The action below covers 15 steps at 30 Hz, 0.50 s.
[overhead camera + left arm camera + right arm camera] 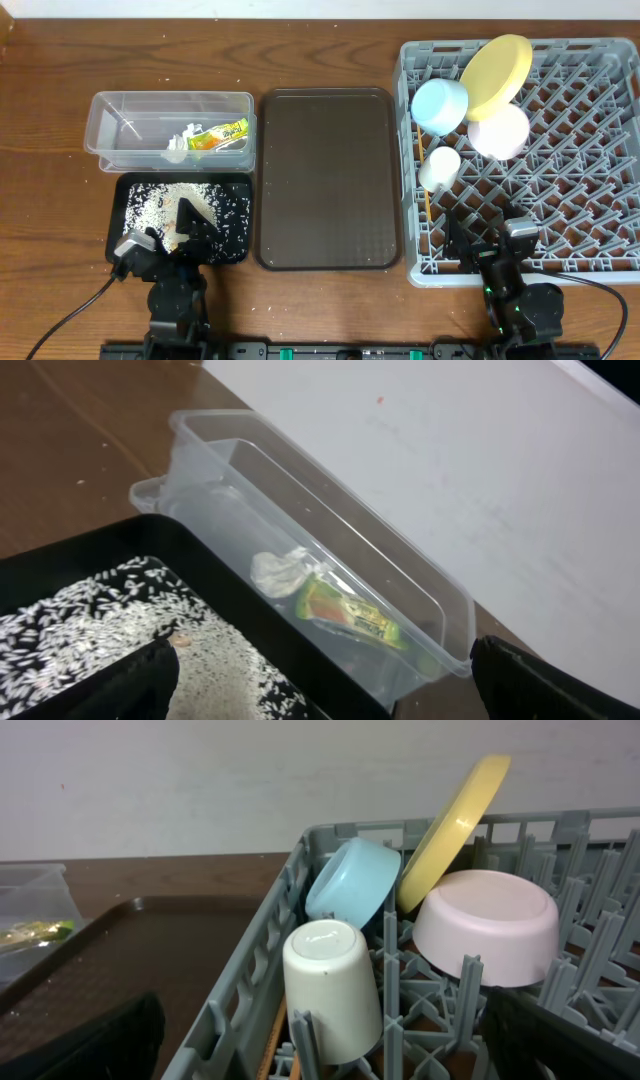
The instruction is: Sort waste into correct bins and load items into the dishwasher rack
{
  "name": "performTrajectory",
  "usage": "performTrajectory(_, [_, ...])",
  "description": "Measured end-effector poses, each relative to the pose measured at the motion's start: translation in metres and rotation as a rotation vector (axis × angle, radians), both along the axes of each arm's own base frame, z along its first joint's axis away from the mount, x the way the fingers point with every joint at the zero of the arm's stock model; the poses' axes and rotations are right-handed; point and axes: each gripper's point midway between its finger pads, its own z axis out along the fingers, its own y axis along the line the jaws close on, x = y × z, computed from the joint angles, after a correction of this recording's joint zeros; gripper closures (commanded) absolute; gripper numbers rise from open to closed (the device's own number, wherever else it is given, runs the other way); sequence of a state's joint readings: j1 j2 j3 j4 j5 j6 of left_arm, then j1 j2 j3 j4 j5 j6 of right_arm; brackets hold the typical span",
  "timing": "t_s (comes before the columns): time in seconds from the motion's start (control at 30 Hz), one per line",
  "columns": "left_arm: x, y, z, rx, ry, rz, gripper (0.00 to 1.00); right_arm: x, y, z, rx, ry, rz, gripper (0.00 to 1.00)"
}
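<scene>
Wooden table [320,50]: the grey rack [590,200] holds one yellow plate [497,75], a blue bowl [440,105], a pink bowl [498,132], one white cup [439,167] — chopsticks [428,208] mostly hidden. Clear tub [110,140]: one wrapper [220,135], one tissue [180,150]. Black tray [128,195]: rice [150,205]. Left gripper [325,685] and right gripper [325,1040] gape empty.

Left tool [168,236], right tool [488,238]: both agape

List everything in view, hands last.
rack: one, grey, right
plate: one, yellow, rack
blue bowl: one, light blue, rack
pink bowl: one, pale pink, rack
cup: one, white, inverted in rack
chopsticks: count unclear, wooden, rack's left edge
tub: one, clear, far left
wrapper: one, yellow-green-orange, in tub
tissue: one, white, in tub
black tray: one, black, near left
rice: scattered, white, black tray
serving tray: one, brown, centre
left hand: one, black, open over rice
right hand: one, black, open by rack
</scene>
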<state>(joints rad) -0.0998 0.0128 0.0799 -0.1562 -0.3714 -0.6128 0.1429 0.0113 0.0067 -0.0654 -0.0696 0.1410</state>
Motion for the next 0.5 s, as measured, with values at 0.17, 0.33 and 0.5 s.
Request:
performTrajectory(0.17, [0.002,-0.005,0.0,0.079,0.026,-0.047,0.04,0.0,0.0,0.0,0.0,0.0,0.0,0.01])
performTrajectory(0.33, [0.004,-0.011,-0.001,0.212,0.068,-0.116,0.04,0.0,0.0,0.0,0.0,0.0,0.0,0.01])
performTrajectory(0.5, [0.009,-0.03,-0.002,0.366,0.087,-0.269,0.04,0.0,0.0,0.0,0.0,0.0,0.0,0.01])
